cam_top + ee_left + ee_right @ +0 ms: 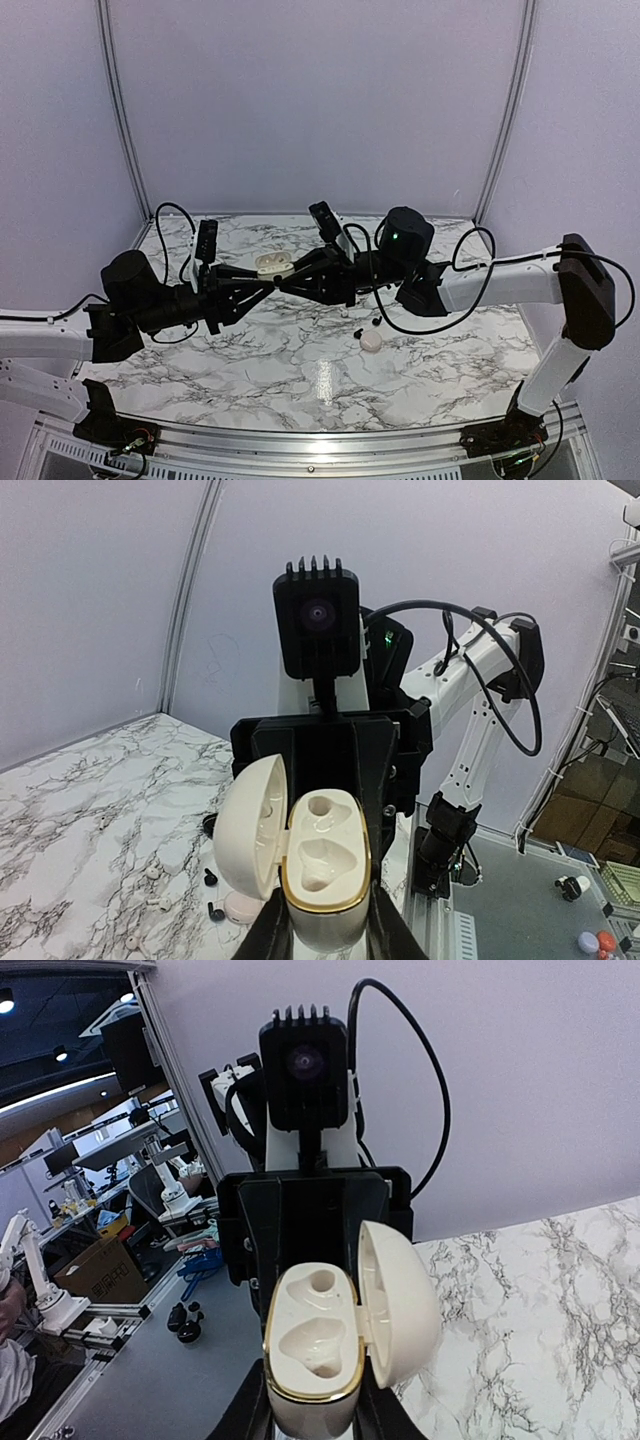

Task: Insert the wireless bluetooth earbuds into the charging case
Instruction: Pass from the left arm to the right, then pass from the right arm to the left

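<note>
The two arms meet tip to tip above the middle of the table (250, 360). The left gripper (267, 288) is pinching the case (322, 865) by its base. Its fingers (268, 938) press in from both sides. The case stands upright at the fingertips with its mouth facing up.

The right gripper (284, 284) comes in from the opposite side. Its fingers (378, 1415) also close snugly against the base of the case, so both tools grip it at once. The lid (250, 825) is swung wide open. It hangs to the left of the left gripper's fingers and to the right of the right gripper's. A gold rim runs round the mouth of the case, and both wells inside look bare.

The buds (357, 333) are not in either grip. They lie scattered on the marble below the right gripper's body, toward the near edge, well apart from the case. A couple are black. A few paler specks lie among them, too small to make out. A round white piece (371, 341) sits on the table just beside them.
</note>
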Action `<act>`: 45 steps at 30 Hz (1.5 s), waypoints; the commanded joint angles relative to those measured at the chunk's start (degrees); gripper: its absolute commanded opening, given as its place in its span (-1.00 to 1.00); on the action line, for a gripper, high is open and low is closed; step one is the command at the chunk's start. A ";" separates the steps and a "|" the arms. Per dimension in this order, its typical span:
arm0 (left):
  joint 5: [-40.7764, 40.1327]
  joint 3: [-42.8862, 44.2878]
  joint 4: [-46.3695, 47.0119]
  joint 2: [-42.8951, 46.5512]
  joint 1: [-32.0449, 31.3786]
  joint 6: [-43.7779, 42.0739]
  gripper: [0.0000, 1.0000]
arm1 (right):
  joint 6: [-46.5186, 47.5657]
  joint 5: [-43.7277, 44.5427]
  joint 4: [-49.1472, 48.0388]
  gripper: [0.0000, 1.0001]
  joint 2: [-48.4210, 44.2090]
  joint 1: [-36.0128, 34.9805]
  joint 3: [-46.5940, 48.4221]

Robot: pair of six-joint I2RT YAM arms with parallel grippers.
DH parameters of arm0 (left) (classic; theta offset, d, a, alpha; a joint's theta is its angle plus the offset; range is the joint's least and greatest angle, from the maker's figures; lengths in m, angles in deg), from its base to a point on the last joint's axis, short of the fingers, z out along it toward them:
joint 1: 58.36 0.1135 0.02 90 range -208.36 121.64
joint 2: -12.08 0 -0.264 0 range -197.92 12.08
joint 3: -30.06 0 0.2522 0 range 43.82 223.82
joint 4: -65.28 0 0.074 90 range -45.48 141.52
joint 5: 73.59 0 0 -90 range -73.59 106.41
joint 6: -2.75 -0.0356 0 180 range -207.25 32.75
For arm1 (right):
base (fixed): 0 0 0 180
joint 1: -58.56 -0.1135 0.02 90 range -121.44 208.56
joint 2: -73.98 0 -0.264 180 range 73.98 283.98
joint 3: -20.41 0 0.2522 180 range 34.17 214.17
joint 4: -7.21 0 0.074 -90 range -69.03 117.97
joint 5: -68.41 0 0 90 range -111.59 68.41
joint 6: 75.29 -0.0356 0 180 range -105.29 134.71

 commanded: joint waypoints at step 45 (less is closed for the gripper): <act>-2.72 3.36 -0.25 0.58 -0.11 -1.19 -0.18 | -2.52 2.40 -6.12 -0.97 -0.21 -1.47 -0.77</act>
